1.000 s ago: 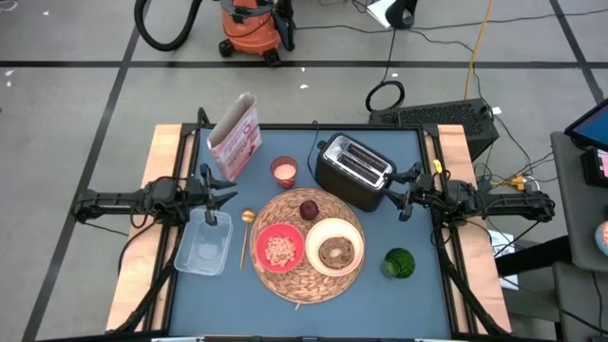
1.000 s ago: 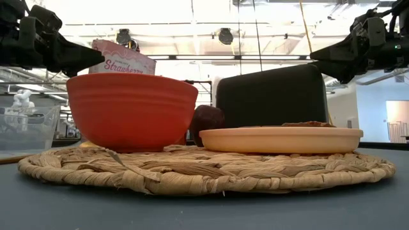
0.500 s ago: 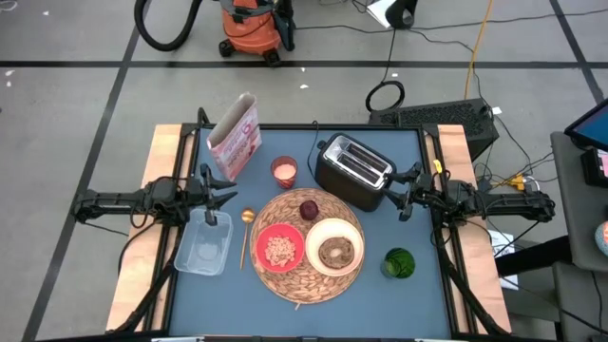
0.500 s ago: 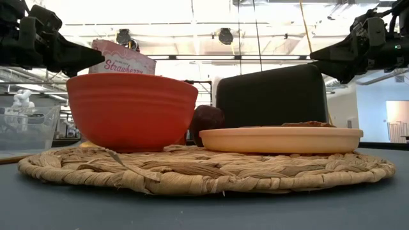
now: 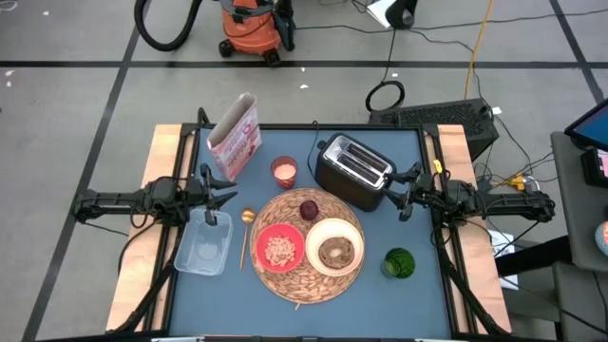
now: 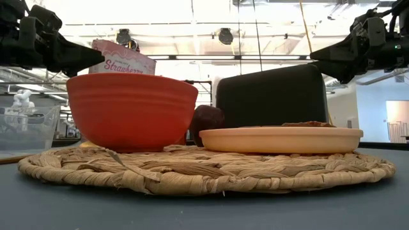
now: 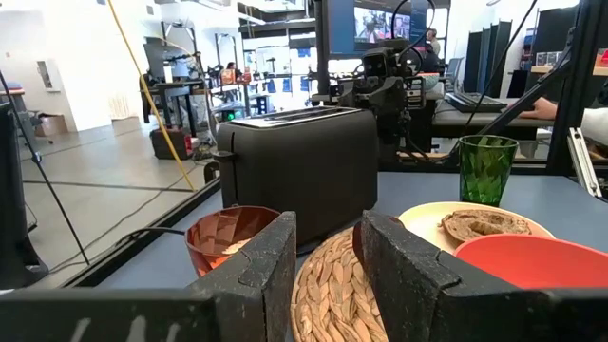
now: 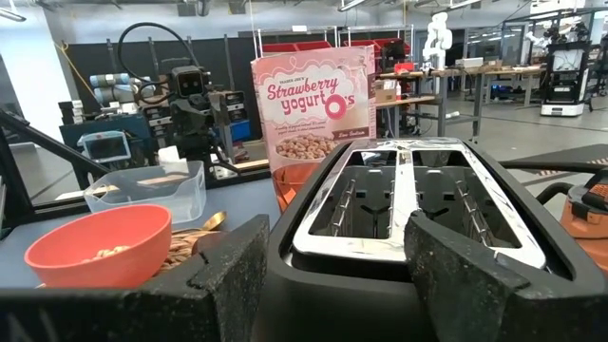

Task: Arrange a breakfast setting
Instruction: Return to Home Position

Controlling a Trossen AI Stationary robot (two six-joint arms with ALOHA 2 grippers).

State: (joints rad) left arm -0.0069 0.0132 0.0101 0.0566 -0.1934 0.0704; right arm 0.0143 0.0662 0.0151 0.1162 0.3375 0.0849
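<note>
"High view: where does the setting stand?" asks the first inspector.

"The woven straw mat (image 5: 309,285) lies in the middle of the table (image 5: 407,149)," the second reports. "On it the red bowl (image 5: 259,249) sits to the left and the cream plate (image 5: 319,232) to the right, close together. The browned toast (image 5: 336,253) lies on the plate. The dark red fruit (image 5: 310,210) rests on the mat on the toaster (image 5: 353,171) side of both. The gold spoon (image 5: 243,242) lies on the table just beside the mat's left edge."

"And the hands?"

"The left hand (image 5: 226,197) hangs at the table's left side, near the clear bin (image 5: 204,249), fingers parted and empty. The right hand (image 5: 399,197) hangs at the right side, just beside the toaster, fingers wide apart, holding nothing."
</note>
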